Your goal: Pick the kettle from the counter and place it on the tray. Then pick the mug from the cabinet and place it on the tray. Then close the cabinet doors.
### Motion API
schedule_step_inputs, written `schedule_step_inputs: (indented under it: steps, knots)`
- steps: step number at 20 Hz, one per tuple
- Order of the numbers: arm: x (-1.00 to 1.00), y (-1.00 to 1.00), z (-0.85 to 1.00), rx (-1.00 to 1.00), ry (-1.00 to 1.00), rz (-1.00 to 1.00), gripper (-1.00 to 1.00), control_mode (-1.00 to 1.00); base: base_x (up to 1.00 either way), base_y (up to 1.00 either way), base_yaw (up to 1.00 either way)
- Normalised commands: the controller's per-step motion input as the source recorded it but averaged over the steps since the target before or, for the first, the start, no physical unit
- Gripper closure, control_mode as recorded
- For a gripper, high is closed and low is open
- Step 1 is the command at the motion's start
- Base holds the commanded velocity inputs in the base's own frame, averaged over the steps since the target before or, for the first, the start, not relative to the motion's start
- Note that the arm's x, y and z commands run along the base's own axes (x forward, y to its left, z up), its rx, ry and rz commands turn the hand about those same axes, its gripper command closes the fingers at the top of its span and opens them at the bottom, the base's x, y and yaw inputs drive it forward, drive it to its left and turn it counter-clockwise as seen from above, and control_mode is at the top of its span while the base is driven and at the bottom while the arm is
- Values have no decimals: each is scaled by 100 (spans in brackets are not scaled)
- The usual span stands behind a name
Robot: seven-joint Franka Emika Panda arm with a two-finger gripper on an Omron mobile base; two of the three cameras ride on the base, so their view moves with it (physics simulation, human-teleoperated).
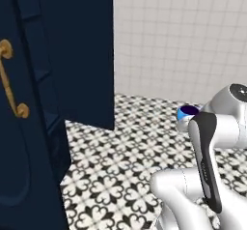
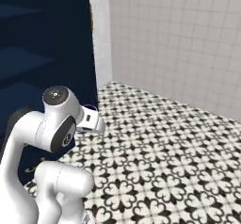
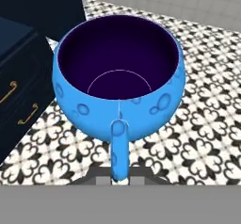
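The black-and-white patterned tile floor [image 1: 125, 161] spreads under everything, meeting a wall of pale square tiles [image 2: 179, 39] behind. On the left of the left base view stands the tall navy blue cabinet [image 3: 28, 53], one of its panelled navy cabinet doors [image 1: 29, 103] swung open close to the camera, with a curled brass bar handle [image 1: 9, 79] on it; the hand view shows navy drawers with small brass pulls [image 3: 19, 103] low on the same cabinet. The white robot arm [image 1: 207, 176] bends up from the lower right of the left base view and from the lower left of the right base view. The small bright blue mug [image 3: 118, 82] with a dark purple inside and a dimpled outer wall hangs in the air above the floor, away from the cabinet shelves, upright with its open mouth toward the hand camera. Its blue handle [image 3: 118, 148] runs straight down into the two-finger gripper [image 3: 118, 178], whose grey jaws sit closed against that handle on both sides. In the left base view a sliver of the mug's blue rim peeks out behind the arm's upper link.
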Motion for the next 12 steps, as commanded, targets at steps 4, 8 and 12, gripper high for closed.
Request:
schedule_step_inputs:
  steps: [4, 8, 12]
  knots:
    - [0, 0, 0, 0, 0, 0, 100, 100, -1, 2, -97]
    - [0, 0, 0, 0, 0, 0, 100, 100, 6, 0, -94]
    - [0, 0, 0, 0, 0, 0, 100, 100, 21, 0, -91]
